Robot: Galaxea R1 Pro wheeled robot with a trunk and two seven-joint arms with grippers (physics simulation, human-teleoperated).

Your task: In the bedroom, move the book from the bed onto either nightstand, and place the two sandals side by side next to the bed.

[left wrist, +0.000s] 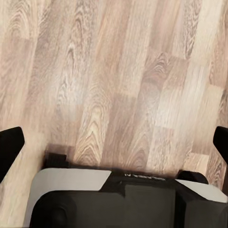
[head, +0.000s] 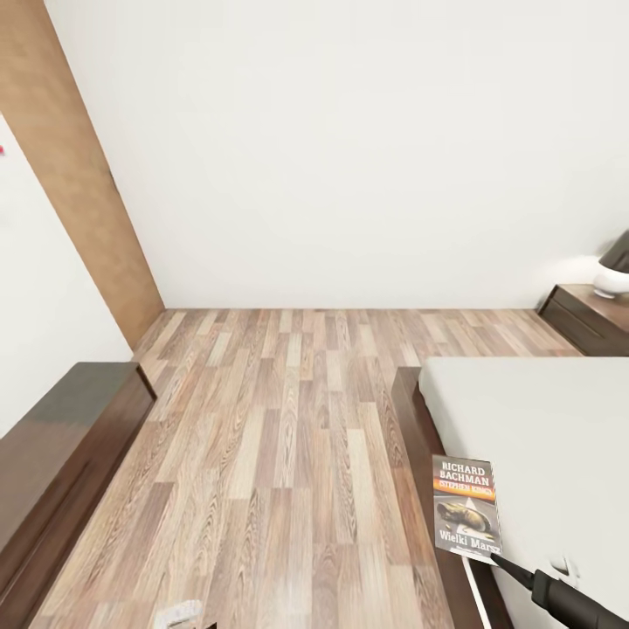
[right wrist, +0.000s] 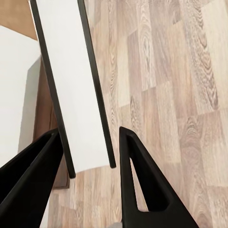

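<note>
Wide open stretch of wood-plank floor [head: 279, 454] ahead, running clear to the white back wall [head: 349, 148]. Hemmed on the left by a low dark cabinet [head: 61, 463] against the wall, with a wooden door [head: 83, 175] beyond it. Bounded on the right by the bed [head: 542, 437], its dark frame edging the floor. Nightstand [head: 584, 316] with lamp [head: 614, 266] blocking the far right corner beside the bed. Book [head: 467, 509] upright in the right gripper [right wrist: 90, 142] at the frame's edge, over the floor. Bare boards beneath the left gripper [left wrist: 114, 142].
</note>
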